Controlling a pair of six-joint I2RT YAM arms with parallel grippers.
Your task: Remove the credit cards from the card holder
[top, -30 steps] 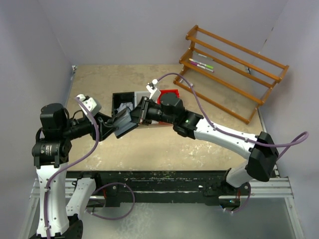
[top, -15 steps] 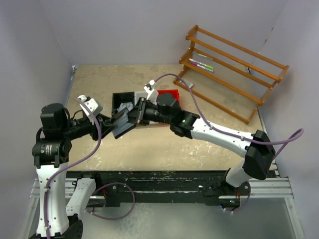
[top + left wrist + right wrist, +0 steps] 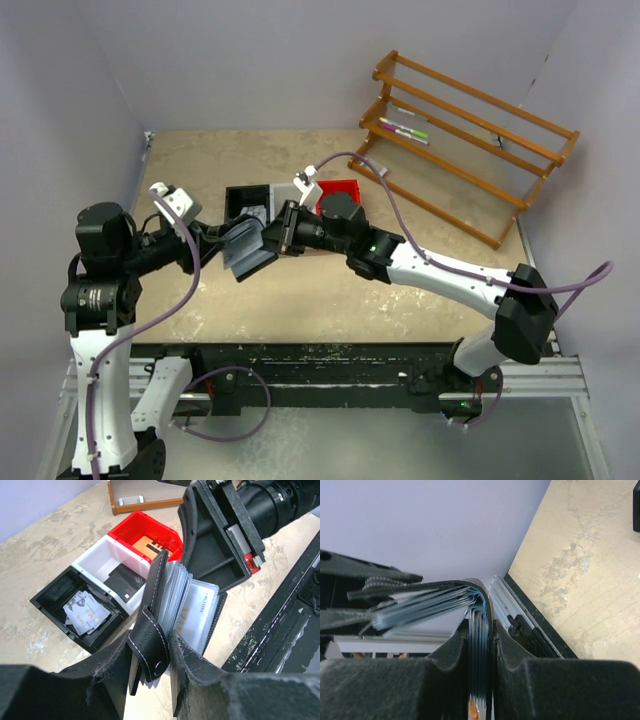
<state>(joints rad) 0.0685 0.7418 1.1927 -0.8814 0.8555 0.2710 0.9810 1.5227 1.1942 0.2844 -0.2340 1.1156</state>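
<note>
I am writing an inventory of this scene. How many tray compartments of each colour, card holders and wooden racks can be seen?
Black tray compartment: 1
White tray compartment: 1
Red tray compartment: 1
Card holder: 1
Wooden rack: 1
Total: 5

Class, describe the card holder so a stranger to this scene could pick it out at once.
On the beige table, find the joined black, white and red trays near the middle. Just nearer the arms, held up by the left fingers and right fingers, is the card holder. Unlike the rigid trays, it is a black stitched wallet, fanned open on grey-blue cards.
</note>
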